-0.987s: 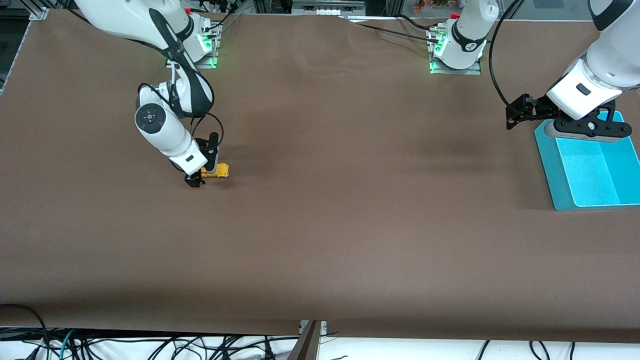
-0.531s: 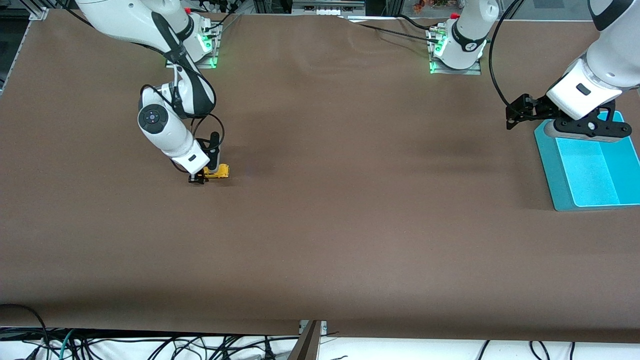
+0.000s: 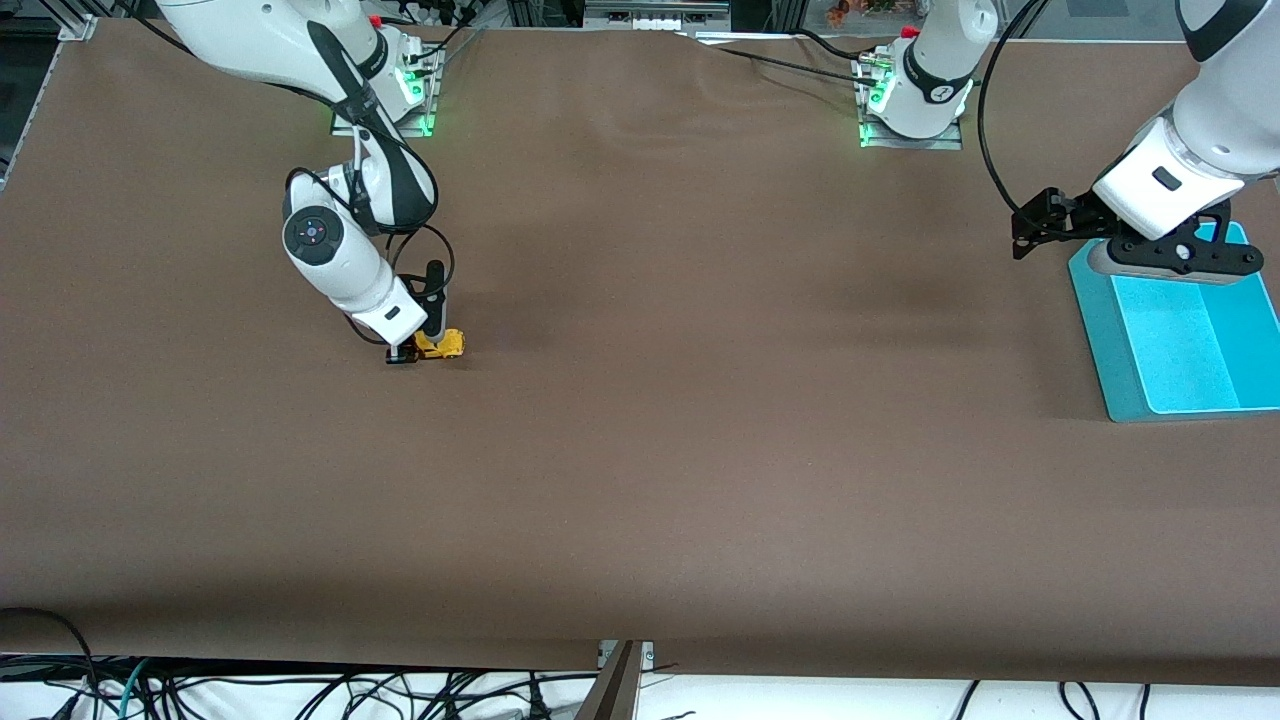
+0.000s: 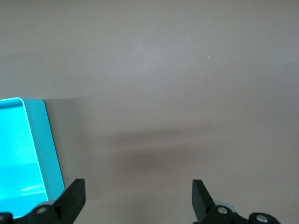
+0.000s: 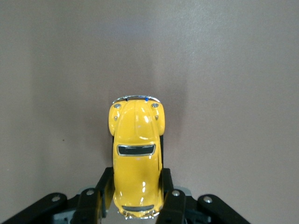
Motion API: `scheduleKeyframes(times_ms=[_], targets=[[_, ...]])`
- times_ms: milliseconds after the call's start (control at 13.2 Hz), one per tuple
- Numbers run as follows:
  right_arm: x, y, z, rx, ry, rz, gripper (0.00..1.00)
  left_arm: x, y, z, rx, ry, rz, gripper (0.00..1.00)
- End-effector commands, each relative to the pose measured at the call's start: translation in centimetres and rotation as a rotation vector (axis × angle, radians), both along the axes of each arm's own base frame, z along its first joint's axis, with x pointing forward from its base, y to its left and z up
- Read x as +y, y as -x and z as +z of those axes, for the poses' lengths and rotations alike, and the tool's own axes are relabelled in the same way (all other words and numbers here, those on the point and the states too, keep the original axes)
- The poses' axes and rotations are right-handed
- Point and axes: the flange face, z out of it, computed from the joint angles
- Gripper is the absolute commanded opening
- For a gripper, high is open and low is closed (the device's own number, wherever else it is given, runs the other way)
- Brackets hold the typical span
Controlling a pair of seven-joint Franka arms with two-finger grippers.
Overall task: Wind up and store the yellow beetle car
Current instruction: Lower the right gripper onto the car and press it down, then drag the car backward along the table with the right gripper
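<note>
The yellow beetle car (image 3: 441, 345) sits on the brown table toward the right arm's end. My right gripper (image 3: 415, 342) is down at the table and shut on it. In the right wrist view the car (image 5: 136, 154) lies between my two black fingers (image 5: 103, 189), which press its rear sides. My right gripper (image 5: 136, 191) covers the car's back half. My left gripper (image 3: 1040, 225) hangs open and empty over the table beside the blue tray, and waits. In the left wrist view it (image 4: 139, 198) is open over bare table.
A turquoise tray (image 3: 1100, 350) stands at the left arm's end of the table; its corner also shows in the left wrist view (image 4: 46, 140). The arm bases stand along the table's far edge. Cables hang below the near edge.
My right gripper has come down a little and closed on the car on the table. The left arm has not moved.
</note>
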Motion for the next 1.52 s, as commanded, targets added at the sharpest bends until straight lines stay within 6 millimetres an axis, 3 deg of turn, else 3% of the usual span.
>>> scheduleKeyframes(times_ms=[0, 228, 607, 759, 1290, 1366, 1442], targets=[[-0.1, 0.5, -0.4, -0.001, 0.004, 0.018, 0.16, -0.1, -0.2, 0.5, 0.007, 0.009, 0.012, 1.00], [-2.6, -0.2, -0.8, -0.003, 0.010, 0.038, 0.17, -0.1, -0.2, 0.5, 0.008, 0.009, 0.012, 1.00], [-15.6, -1.9, -1.2, -0.007, 0.023, 0.063, 0.18, -0.1, -0.2, 0.5, 0.011, 0.009, 0.012, 1.00], [-18.8, -2.0, -1.1, -0.017, 0.027, 0.059, 0.19, -0.1, -0.2, 0.5, 0.011, 0.009, 0.012, 1.00], [-19.8, -2.0, -1.4, -0.016, 0.023, 0.034, 0.22, 0.0, -0.2, 0.5, 0.013, 0.009, 0.013, 1.00], [-19.7, -2.2, -1.1, -0.021, 0.023, 0.032, 0.35, -0.1, -0.2, 0.5, 0.013, 0.009, 0.012, 1.00], [-19.7, -2.6, -0.6, -0.028, 0.023, 0.029, 0.63, 0.0, -0.2, 0.5, 0.013, 0.009, 0.013, 1.00]])
